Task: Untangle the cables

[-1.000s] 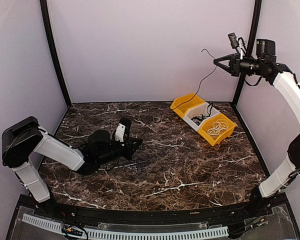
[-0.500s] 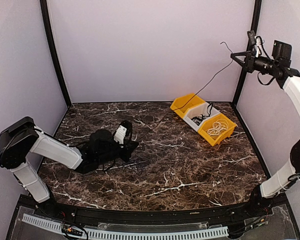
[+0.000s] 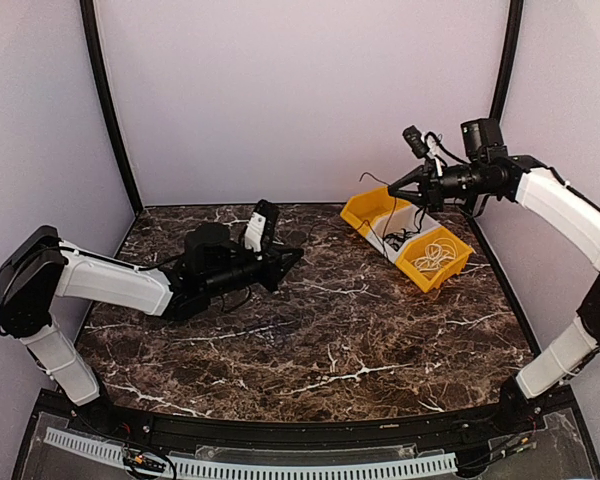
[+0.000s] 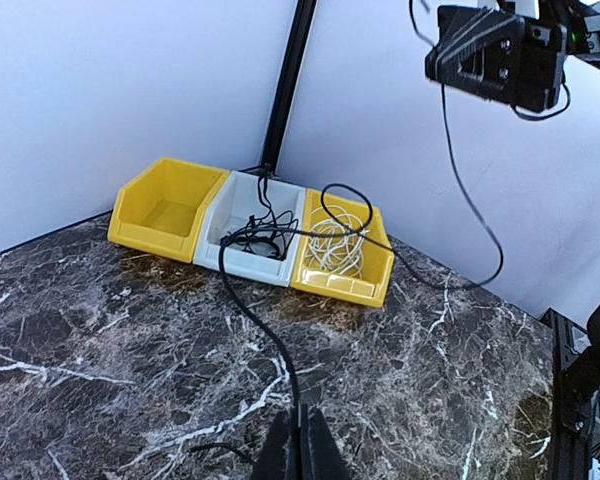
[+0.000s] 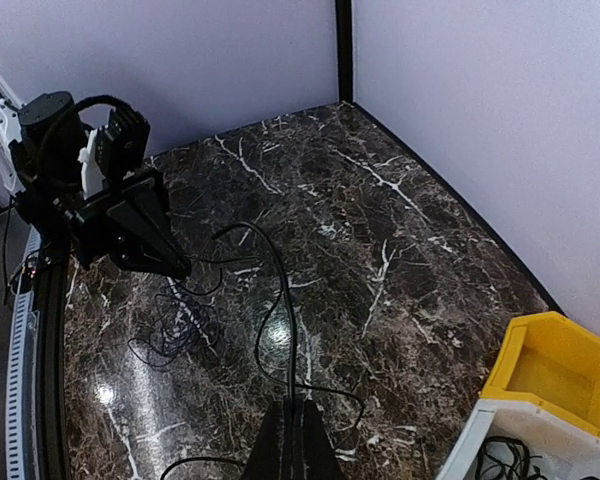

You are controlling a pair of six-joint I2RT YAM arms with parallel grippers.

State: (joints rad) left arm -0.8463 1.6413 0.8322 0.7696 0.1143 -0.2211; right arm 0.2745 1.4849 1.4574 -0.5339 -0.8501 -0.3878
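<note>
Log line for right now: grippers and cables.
left gripper shut on black cable | right gripper shut on black cable | white cable coiled in nearer yellow bin

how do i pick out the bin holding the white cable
In the far right corner of the table, three small bins sit side by side. Take the yellow bin at the end nearest the arms' bases. Unlike the grey bin beside it with black cables and the other yellow bin, it holds a coiled white cable.

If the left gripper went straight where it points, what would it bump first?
Probably the grey bin: the left gripper points across the table toward it. Depth is unclear, so it might meet the table first.
</note>
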